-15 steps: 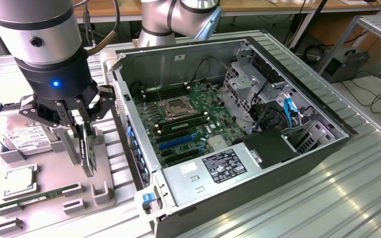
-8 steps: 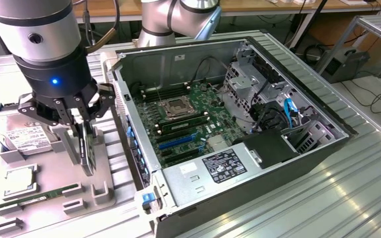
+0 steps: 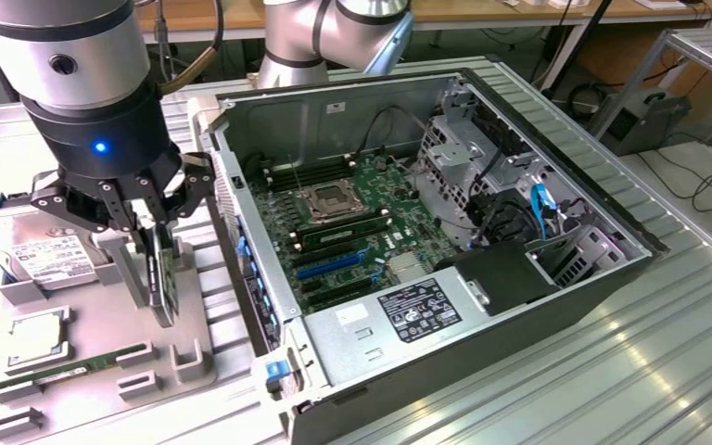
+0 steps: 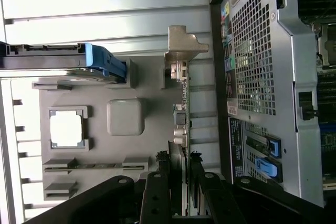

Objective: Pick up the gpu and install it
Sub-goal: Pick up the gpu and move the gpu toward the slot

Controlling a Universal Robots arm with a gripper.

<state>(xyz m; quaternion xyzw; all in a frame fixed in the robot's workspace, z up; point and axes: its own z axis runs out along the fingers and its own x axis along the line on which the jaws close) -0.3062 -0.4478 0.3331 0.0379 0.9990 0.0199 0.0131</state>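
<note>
The gpu (image 3: pixel 162 278) is a thin black card standing on edge over the grey parts tray (image 3: pixel 108 324), at the exterior view's left of the open computer case (image 3: pixel 331 116). My gripper (image 3: pixel 155 236) reaches down from above and is shut on the card's upper edge, one finger on each flat face. In the wrist view the gpu (image 4: pixel 181 114) runs edge-on away from the gripper (image 4: pixel 181 169), with its pale metal bracket (image 4: pixel 182 48) at the far end and dark fingers (image 4: pixel 157 184) on both sides. I cannot tell whether the card's lower edge still touches the tray.
The tray also holds a silver hard drive (image 3: pixel 41 250), a processor (image 3: pixel 37 336) and a green memory stick (image 3: pixel 71 368). Inside the case lies the motherboard (image 3: pixel 356 199) with blue slots (image 3: pixel 331 267). The case's perforated rear wall (image 4: pixel 254 61) is close beside the card.
</note>
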